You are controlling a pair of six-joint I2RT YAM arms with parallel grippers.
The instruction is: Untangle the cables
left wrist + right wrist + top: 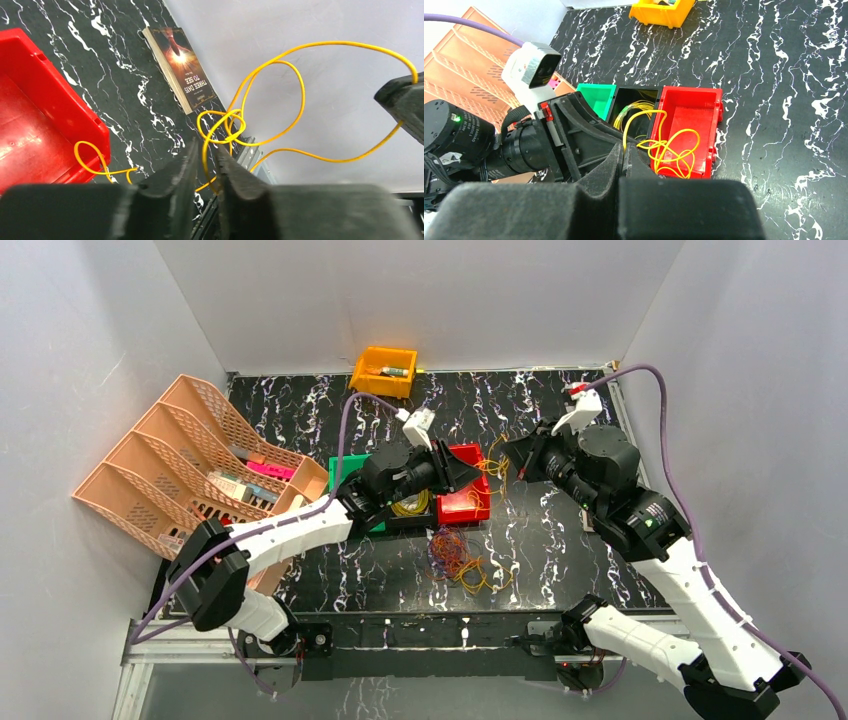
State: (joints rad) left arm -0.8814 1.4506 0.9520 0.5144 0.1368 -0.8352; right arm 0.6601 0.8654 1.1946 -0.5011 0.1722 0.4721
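At the far left a peach desk rack (150, 475) leans against the wall, its slots holding small packets whose print is too small for me to read. Next, on the black marbled table (540, 570), three bins stand side by side: a green bin (345, 470), a black bin (636, 97) with a coil of yellow wire (641, 106) inside, and a red bin (689, 120). An orange bin (385, 370) sits at the back wall, and the label on the thing inside it is unreadable. In front of the bins, a tangled bunch (455, 555) of purple, orange and yellow cables lies on the marble. My left gripper (206, 167) hangs above the red bin, jaws drawn close but parted, and the yellow cable (295, 85) drops through the gap without being clamped. That cable knots into small loops just beyond my fingertips, sends one loop down to the red bin's rim, and arcs through the air to my right gripper (623, 152), whose jaws are pressed together on it. Farther right, seen from my left wrist, a paperback book (180, 67) lies flat beside the wall, its cover reading "THREE DAYS TO SEE".
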